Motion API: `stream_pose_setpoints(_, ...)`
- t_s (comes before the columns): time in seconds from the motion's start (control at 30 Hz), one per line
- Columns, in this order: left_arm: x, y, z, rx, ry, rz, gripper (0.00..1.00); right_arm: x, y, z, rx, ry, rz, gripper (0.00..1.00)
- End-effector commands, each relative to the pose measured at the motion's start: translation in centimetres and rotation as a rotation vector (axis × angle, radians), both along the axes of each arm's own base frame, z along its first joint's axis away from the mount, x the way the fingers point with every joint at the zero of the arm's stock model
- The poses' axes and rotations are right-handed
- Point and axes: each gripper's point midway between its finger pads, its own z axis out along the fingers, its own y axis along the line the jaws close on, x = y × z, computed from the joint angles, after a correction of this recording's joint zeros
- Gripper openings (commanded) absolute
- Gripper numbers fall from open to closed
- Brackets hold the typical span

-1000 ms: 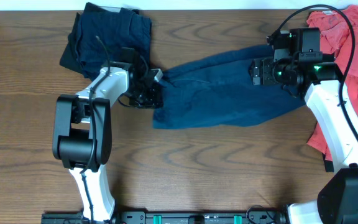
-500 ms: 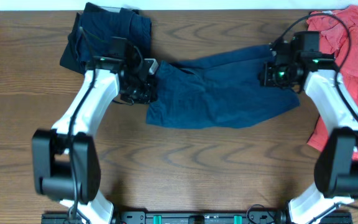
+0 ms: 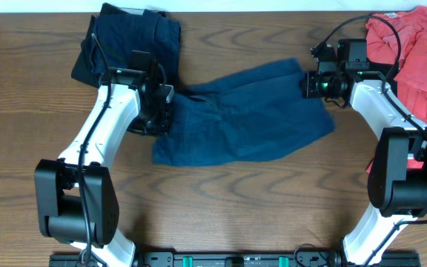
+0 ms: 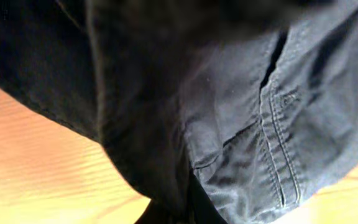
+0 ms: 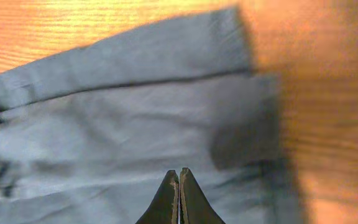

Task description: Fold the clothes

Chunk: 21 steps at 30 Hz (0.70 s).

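Observation:
Wide navy shorts point(image 3: 243, 111) lie spread across the middle of the wooden table point(image 3: 236, 215). My left gripper point(image 3: 163, 111) is at their left end, shut on the cloth. In the left wrist view the dark fabric point(image 4: 241, 124) hangs close over the lens and the fingertips show at the bottom edge. My right gripper point(image 3: 310, 84) hovers over the shorts' right end. In the right wrist view its fingertips point(image 5: 179, 171) are pressed together with nothing between them. The blue cloth point(image 5: 135, 124) lies below them and carries their shadow.
A pile of dark navy garments point(image 3: 128, 41) sits at the back left, just behind my left arm. A coral-red garment point(image 3: 414, 59) lies crumpled at the back right, beside my right arm. The table's far edge runs along the top.
My left gripper has pulled the shorts leftward and toward the front, so their right end has slid left. My right gripper went from open to shut and moved down and slightly left.

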Motion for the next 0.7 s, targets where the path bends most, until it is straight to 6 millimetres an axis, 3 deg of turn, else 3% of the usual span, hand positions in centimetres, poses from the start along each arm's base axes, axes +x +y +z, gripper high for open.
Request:
stream_pose_setpoints(0.0, 1.2, 1.5, 0.8, 0.085, -0.047, -0.011, 0.06, 0.8, -0.5, -0.5, -0.084, -0.042, 0.025, 0.01)
stream_pose_setpoints(0.1, 1.5, 1.5, 0.8, 0.083, -0.06, -0.01, 0.06, 1.0, -0.1, -1.3, -0.089, -0.043, 0.042, 0.01)
stream_pose_setpoints(0.27, 3.2, 1.1, 1.0, 0.064, -0.121, 0.046, 0.06, -0.6, 1.1, -3.5, -0.088, 0.048, 0.072, 0.01)
stream_pose_setpoints(0.47, 6.2, -1.1, 1.9, -0.074, -0.226, 0.145, 0.06, -2.0, 2.8, -4.5, -0.064, 0.116, 0.087, 0.01)
stream_pose_setpoints(0.67, 7.1, -1.2, 2.2, -0.084, -0.259, 0.171, 0.06, -3.4, 1.7, -5.1, -0.049, 0.206, 0.019, 0.01)
